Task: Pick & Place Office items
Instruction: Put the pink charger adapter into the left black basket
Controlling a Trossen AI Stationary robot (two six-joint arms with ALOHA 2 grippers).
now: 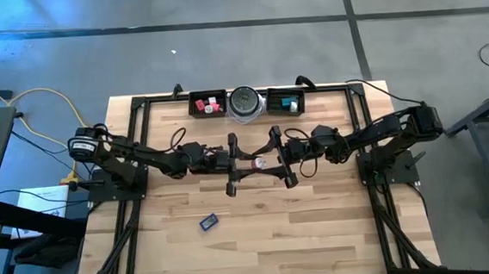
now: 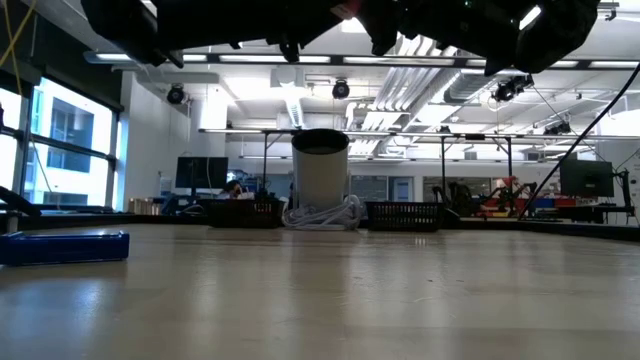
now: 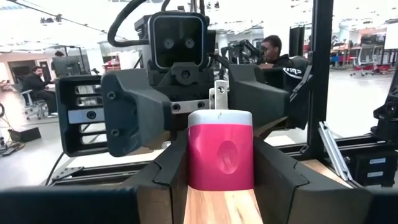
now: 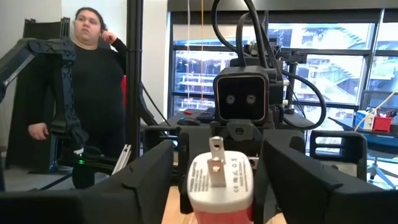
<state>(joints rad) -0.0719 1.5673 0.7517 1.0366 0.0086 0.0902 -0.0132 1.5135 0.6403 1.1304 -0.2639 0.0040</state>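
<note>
Lister: Nearest the table-level camera, item one: flat blue rectangular piece [image 2: 62,247]. It lies alone on the pale wooden table top [image 1: 320,227], toward the near-left part of the table and well apart from both arms.

Checker: Item two?

Lister: Pink plastic block with a white cap [image 3: 221,155]. A metal prong and printed markings show on the white end. It is held off the table, over the middle, between the two arms.

Checker: Who has it?

Lister: Left gripper [image 1: 248,162]. Its dark fingers [image 3: 168,177] sit narrowly, pressed against both pink sides, clamping the block.

Checker: And the other arm?

Lister: Right gripper [image 1: 269,163] faces the left one head-on, reaching in from the right. Its fingers [image 4: 283,180] stand wide on either side of the white capped end, with a slim gap showing on each side. They straddle the piece without pinching it.

Checker: Back edge of the table?

Lister: Item three: long black rectangular tray [image 1: 195,106], on the left, holding red and pink blocks [image 1: 211,105]. Item four: tall white cylinder with a dark round top, just beside that tray. Item five: second long black tray [image 1: 300,98], on the cylinder's other side, holding a teal block [image 1: 289,104].

Checker: Anything beyond the table?

Lister: Several people, among them one in a dark top [image 4: 93,81], standing in the room behind the left arm, one hand raised to the head.
</note>
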